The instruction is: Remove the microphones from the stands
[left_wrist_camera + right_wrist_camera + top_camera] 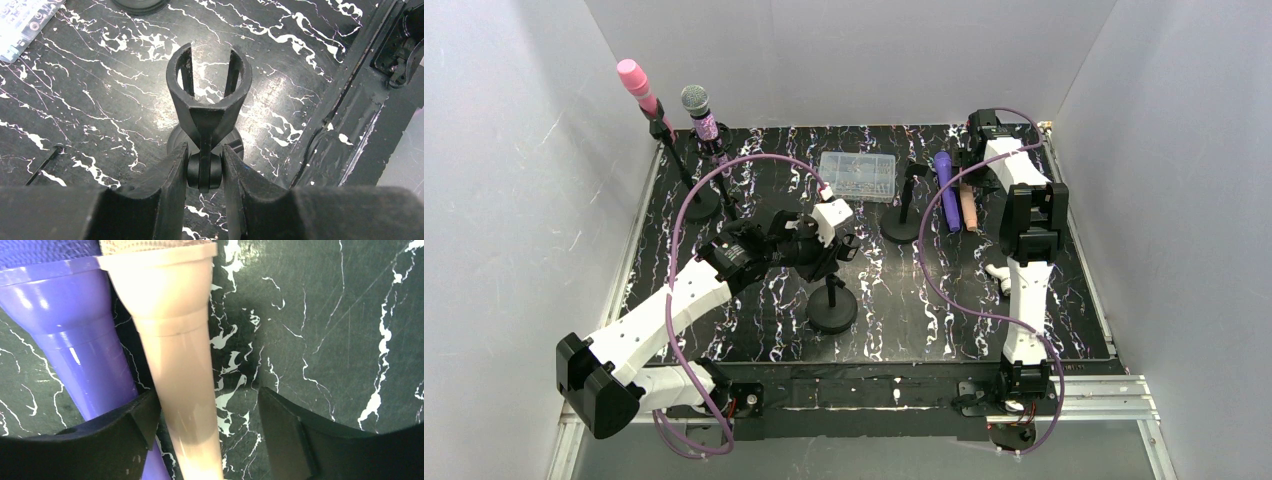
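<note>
Where the left gripper (204, 151) closes, its two fingers (165, 182) pinch the round pivot knuckle under the clip (209, 85) of a stand (832, 312). The jaws are nearly together, kept apart only by that knuckle.
- Clip: black and forked, with nothing seated in it.
- Stand: round base resting on the marbled black table (894, 325), front centre.

Right gripper (207, 402): jaws spread wide, gripping nothing.
- Peach microphone (180, 365): lies flat on the table between the fingers. It is close against the finger on the left of the wrist view, with a clear gap to the other.
- Purple microphone (75, 340): lies alongside the peach one, their collars meeting at the top of that view.

From above, both lie at the right rear, just beside a second bare stand (904, 215).
- Clear plastic box (857, 176): rear centre, left of that stand.
- Pink microphone (634, 78) and silver-headed microphone (696, 100): rear left, each raised in its own stand.
</note>
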You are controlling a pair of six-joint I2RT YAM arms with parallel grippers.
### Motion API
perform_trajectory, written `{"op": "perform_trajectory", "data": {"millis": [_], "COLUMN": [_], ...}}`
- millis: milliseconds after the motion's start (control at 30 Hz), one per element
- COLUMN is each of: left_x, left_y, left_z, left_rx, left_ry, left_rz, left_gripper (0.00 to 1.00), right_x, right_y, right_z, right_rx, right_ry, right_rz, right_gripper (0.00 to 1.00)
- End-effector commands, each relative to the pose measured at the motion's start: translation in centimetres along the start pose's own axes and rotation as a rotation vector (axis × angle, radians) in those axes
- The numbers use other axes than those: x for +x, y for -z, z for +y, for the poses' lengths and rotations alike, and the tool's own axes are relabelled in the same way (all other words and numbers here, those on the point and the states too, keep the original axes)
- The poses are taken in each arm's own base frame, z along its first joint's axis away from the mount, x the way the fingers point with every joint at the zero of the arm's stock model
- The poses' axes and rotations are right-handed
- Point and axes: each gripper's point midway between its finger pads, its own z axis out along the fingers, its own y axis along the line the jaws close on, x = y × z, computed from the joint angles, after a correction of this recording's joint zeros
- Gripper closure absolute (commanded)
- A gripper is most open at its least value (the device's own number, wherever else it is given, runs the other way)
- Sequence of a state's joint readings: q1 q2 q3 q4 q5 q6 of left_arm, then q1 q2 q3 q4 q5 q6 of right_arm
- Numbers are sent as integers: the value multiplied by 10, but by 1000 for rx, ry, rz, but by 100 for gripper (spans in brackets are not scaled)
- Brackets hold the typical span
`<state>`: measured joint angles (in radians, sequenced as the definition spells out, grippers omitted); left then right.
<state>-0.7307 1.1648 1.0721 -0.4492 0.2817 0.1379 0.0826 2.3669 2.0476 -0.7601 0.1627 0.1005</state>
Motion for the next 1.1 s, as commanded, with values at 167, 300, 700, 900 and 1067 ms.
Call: {"op": "perform_trajectory", "data": {"millis": [167,300,700,900,1067], "left_x": [-22,-21,-22,-21,-22], "left_y": [12,11,13,14,16], "left_z": [-2,-1,4,8,6], "left_rx": [-17,-19,-57,-84,-76], "left_ry": [-29,-27,-8,10,15], "left_rz": [-121,-121,-135,-138,-151], "left_gripper": [95,97,100,100,100], "right_x": [-56,-52,-28,48,104], "right_y": [83,85,177,216,251], "right_z": [-11,-9,0,50,87], "right_rx": [28,13,-91,-206,-379], "right_ry": [-28,-32,-118,-74,-76], "right_rz": [-196,-190,-303,-385,-435], "right_gripper": [9,9,8,8,8]}}
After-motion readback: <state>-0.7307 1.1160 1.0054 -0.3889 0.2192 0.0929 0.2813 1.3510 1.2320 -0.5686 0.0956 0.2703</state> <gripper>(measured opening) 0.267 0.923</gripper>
